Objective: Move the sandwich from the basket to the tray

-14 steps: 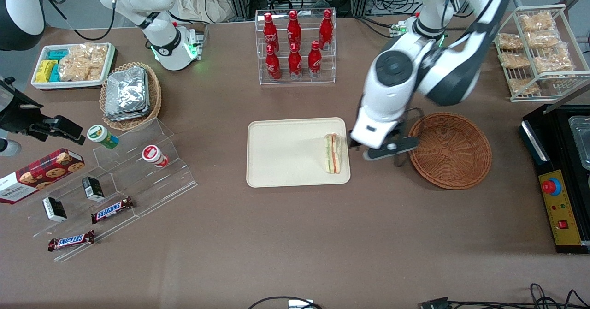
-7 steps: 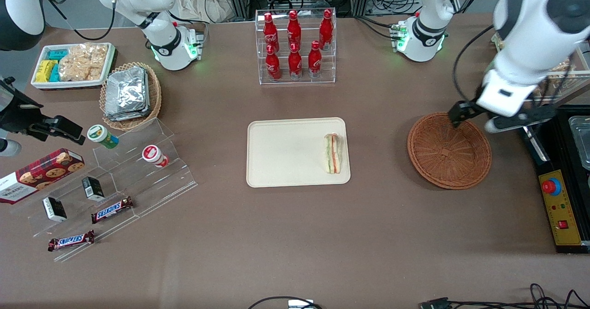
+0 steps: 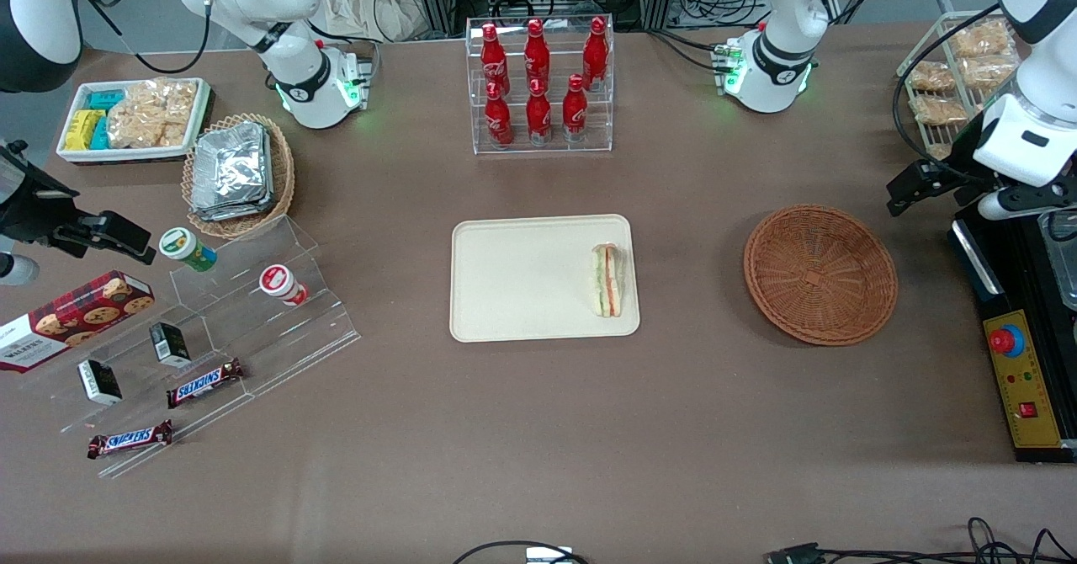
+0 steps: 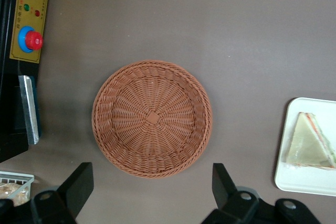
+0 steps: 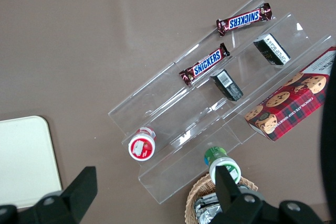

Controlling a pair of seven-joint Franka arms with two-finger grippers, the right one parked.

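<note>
The sandwich (image 3: 607,280) stands on its edge on the tray (image 3: 522,278), against the tray's rim at the end toward the working arm, its green and red-orange filling stripes running along its length; in the left wrist view the sandwich (image 4: 310,141) shows as a wrapped triangular wedge on the tray (image 4: 299,182). The basket (image 3: 820,274) stands on the brown table (image 3: 538,429) toward the working arm's end, well apart from the tray, and the left wrist view looks straight down into the basket (image 4: 152,118), where only woven wicker shows. The gripper (image 3: 951,187) hangs raised above the table edge at the working arm's end, farther from the front camera than the basket and beside a black control box (image 3: 1022,362). Its fingers (image 4: 79,184) are spread wide with nothing between them. A clear rack of red bottles (image 3: 538,84) stands farther from the front camera than the tray.
</note>
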